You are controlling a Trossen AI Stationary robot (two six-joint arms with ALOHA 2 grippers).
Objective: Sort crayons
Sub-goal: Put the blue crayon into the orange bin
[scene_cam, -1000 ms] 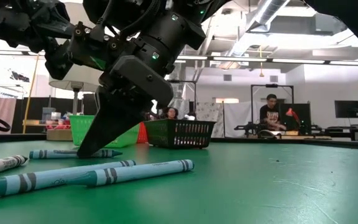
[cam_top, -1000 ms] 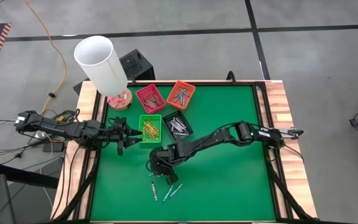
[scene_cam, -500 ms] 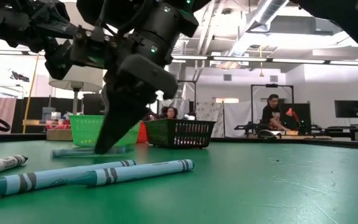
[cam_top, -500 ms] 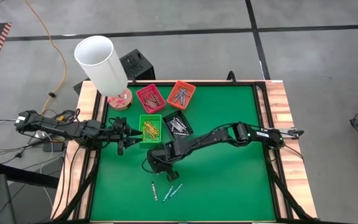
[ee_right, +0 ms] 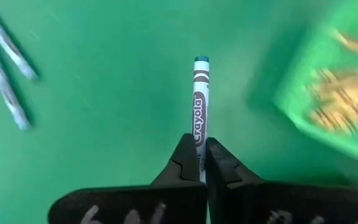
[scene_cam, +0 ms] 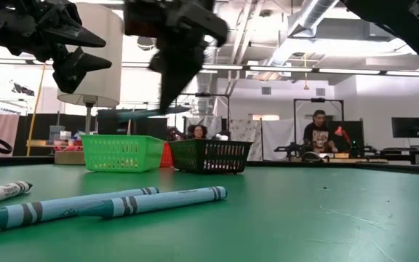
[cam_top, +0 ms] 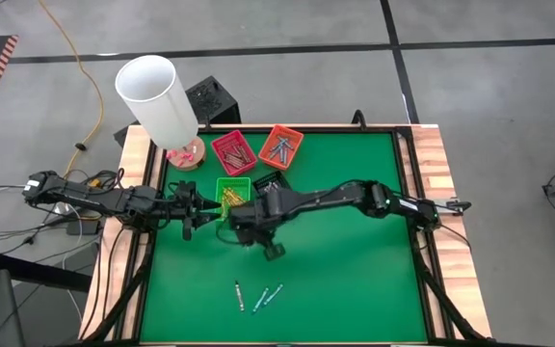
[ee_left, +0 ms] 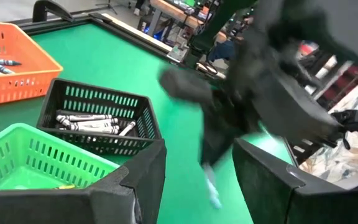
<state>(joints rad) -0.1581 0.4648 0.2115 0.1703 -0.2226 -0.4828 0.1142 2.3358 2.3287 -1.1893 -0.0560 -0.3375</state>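
Green felt covers the worktop (cam_top: 355, 251) where the right claw (ee_right: 202, 163), fingers pinched together near the middle of a teal paper-wrapped crayon (ee_right: 199, 99), carries it in the air above the cloth near the green tray (cam_top: 231, 196) towards the worktop's left side. Three more crayons (cam_top: 258, 295) lie loose near the front edge, seen close up as slim paper-sleeved sticks (scene_cam: 108, 206) in the low view. The left claw (cam_top: 193, 206), its fingers apart and holding nothing, waits just beside the green tray on the left. The red tray (cam_top: 233, 152) and orange tray (cam_top: 279, 146) sit towards the back edge, the black tray (ee_left: 98, 115) beside the green one, all latticed plastic. A crayon should be light and stiff but brittle, its paper sleeve giving grip; pinched at one end it may pivot, so near mid-length, as here, looks safer.
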